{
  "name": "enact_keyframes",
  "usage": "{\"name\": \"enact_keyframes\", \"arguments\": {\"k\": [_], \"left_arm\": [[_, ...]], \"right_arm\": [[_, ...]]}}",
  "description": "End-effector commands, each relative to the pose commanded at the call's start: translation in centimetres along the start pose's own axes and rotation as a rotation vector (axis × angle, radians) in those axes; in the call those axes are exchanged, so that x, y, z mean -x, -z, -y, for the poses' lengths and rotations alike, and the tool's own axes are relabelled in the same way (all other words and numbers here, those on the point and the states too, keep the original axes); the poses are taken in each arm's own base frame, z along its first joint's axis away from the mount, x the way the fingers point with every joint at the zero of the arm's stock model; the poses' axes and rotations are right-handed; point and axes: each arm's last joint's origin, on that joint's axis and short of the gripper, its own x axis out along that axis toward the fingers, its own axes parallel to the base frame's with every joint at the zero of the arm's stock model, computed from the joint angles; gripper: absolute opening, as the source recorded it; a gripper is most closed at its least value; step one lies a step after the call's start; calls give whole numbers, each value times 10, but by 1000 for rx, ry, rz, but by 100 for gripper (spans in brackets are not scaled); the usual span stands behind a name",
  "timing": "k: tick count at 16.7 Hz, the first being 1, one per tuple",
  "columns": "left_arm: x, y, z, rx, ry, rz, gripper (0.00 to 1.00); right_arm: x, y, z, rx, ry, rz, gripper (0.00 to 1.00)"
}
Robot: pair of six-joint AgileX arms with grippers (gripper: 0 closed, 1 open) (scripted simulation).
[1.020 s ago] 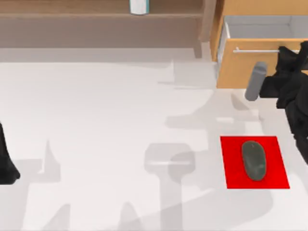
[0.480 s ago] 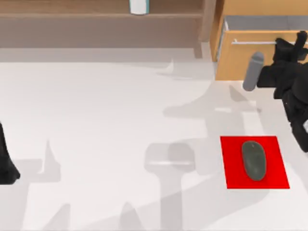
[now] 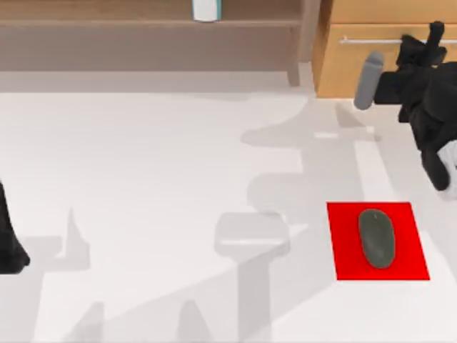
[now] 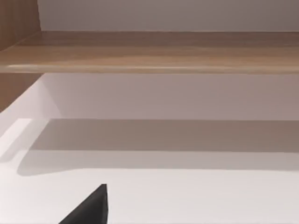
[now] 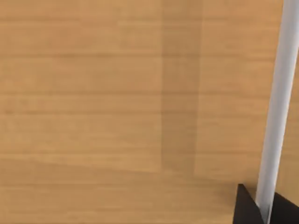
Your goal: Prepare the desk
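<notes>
Desk (image 3: 143, 164) drawer (image 3: 371, 61), back right corner: my right gripper (image 3: 428, 43) is at its silver handle (image 5: 278, 112), fingers either side; whether clamped, I cannot tell. Left arm (image 3: 11, 243) parked at left edge.

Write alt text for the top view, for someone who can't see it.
The right tool sits at the silver handle of the light-wood drawer at the desk's far right. A dark mouse lies on a red mat nearer; the left arm rests at the left edge.
</notes>
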Motion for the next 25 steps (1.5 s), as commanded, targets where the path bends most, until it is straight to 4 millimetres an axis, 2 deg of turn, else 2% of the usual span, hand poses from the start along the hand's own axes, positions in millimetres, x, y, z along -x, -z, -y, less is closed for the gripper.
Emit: {"name": "enact_keyframes", "arguments": {"k": [3, 7, 20, 25], "left_arm": [[0, 0, 0, 0, 0, 0, 100], [0, 0, 0, 0, 0, 0, 100], [0, 0, 0, 0, 0, 0, 100], [0, 0, 0, 0, 0, 0, 100]], "right_arm": [[-14, 1, 1, -3, 1, -2, 0], [-14, 1, 1, -3, 1, -2, 0], [-14, 1, 1, -3, 1, -2, 98], [-14, 1, 1, -3, 1, -2, 100]]}}
